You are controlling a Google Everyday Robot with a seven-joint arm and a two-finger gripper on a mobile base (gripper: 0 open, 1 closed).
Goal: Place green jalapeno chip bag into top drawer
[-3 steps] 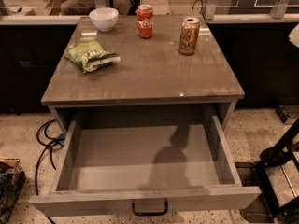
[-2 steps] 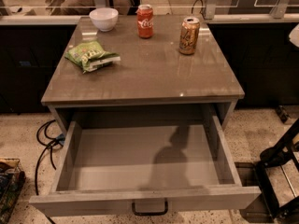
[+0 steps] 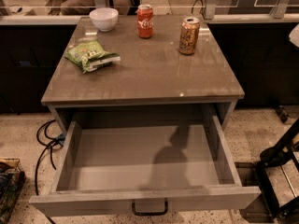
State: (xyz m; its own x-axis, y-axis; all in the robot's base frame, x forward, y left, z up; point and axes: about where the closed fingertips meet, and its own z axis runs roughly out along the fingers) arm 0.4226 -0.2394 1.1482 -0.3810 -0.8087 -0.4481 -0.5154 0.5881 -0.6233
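Camera view: nothing moved since a second ago. Untouched on table (image 3: pixel 154 76) at back left, green jalapeno chip bag (image 3: pixel 91 56); top drawer (image 3: pixel 140 160) open, bare. No sight of gripper, opening impossible to tell; pickup pending.

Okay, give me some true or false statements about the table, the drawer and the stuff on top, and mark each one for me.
1. The green jalapeno chip bag lies on the left part of the tabletop. True.
2. The top drawer is shut. False: it is pulled open.
3. The white bowl stands at the back left corner of the tabletop. True.
4. Both cans lie on their sides. False: the red can and the gold can stand upright.
5. The gripper is holding the bag. False: the gripper is not in view, and the bag lies on the tabletop.
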